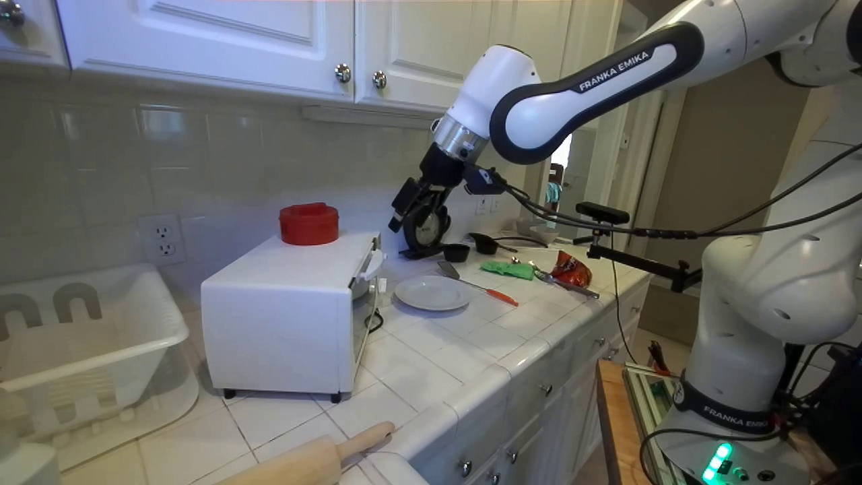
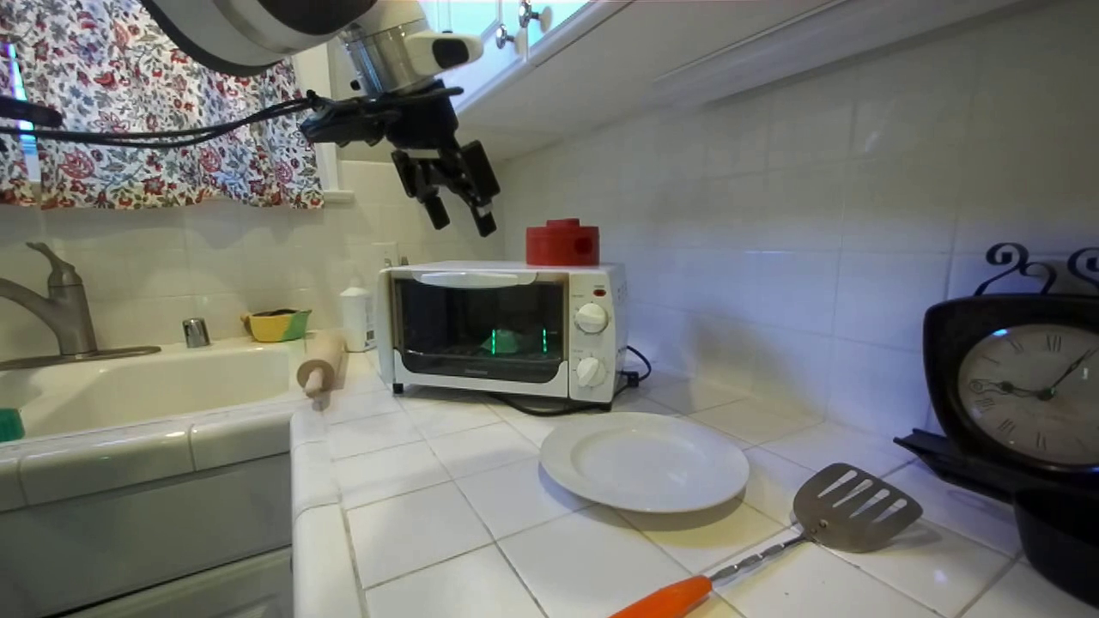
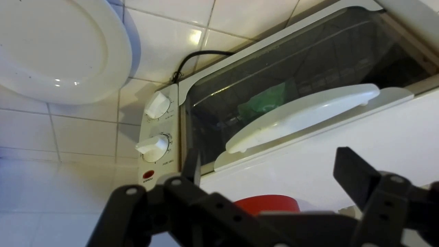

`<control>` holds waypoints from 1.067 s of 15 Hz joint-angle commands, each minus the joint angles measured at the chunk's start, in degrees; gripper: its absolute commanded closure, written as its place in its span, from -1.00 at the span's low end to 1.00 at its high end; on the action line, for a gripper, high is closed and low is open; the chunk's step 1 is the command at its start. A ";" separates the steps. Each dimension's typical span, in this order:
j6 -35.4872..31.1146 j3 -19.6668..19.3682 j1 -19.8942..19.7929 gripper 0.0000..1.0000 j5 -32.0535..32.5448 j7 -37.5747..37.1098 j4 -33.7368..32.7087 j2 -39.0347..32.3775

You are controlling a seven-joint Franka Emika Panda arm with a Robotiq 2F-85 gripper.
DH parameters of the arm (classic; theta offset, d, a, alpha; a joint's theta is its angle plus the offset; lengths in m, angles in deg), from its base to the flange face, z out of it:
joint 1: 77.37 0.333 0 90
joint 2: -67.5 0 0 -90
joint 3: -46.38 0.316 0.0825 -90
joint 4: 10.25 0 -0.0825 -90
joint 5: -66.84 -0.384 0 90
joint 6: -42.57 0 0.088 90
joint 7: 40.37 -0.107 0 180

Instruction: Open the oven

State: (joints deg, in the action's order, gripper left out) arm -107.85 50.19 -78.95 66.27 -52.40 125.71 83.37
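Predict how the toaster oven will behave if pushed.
The toaster oven would probably slide rather than tip, being wider than tall. Its short feet may skid on the glossy tiles. The red container on top could shift.

White oven (image 1: 286, 320), floral curtain (image 2: 129, 90) (red, perhaps blue)

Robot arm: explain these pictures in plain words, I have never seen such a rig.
The white machine is a jointed arm. At its end, raised above the tiled counter, is a black gripper whose two fingers pinch things. Here they stand apart and hold nothing.

Two pictures are taken from outside the machine, from different places. The wrist view is taken from just behind the gripper, looking down past its fingers.

On the counter stands a white oven with a red tub on top. Among the other things there are a plate, a spatula and a rolling pin.
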 commanded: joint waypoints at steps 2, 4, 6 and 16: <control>-0.34 -0.53 0.47 -1.00 -0.11 0.94 -0.06 -0.14; -0.39 -0.54 0.51 -1.00 -0.11 1.12 -0.07 -0.14; -0.82 -0.94 1.03 -1.00 -0.85 2.54 -1.30 -1.99; -7.63 -3.53 5.32 0.28 -7.34 22.29 -4.69 -9.77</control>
State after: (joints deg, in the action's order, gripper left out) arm -113.08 48.16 -75.45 62.68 -36.87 122.99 75.89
